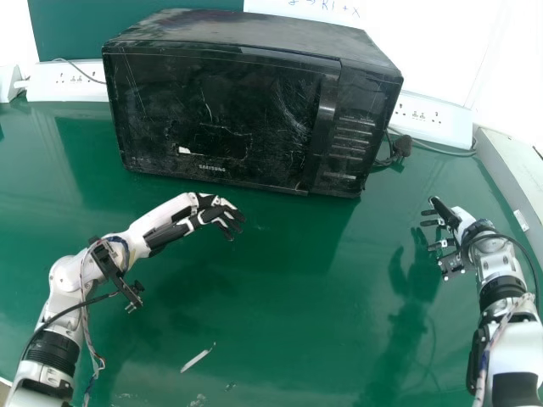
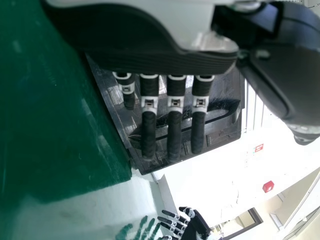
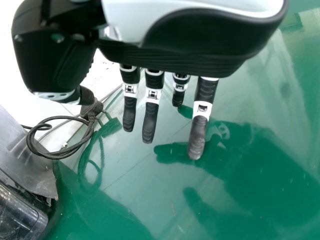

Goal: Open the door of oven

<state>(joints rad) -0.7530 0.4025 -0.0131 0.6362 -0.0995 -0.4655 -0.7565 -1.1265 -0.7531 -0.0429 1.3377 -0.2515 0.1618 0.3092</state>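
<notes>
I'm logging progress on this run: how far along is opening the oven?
Nothing looks done: the oven door is shut. In hand: nothing yet; the left hand is open in front of the oven, and the right hand is apart at its side. Left: gripping the handle and swinging the door open.

— What is the oven [image 1: 246,30] wearing? It is gleaming black, with pale scratches streaking its door [image 1: 229,93]; the table [image 1: 297,297] is shining deep green beneath, flecked with white.
— Behind, the power strips [image 1: 49,88] are showing white, with small dark sockets dotting them; the cable [image 3: 91,111] is looping in black.
— And the left hand [image 1: 200,214] and right hand [image 1: 459,222]?
— Both are sporting black fingers; white bands are ringing them.
</notes>
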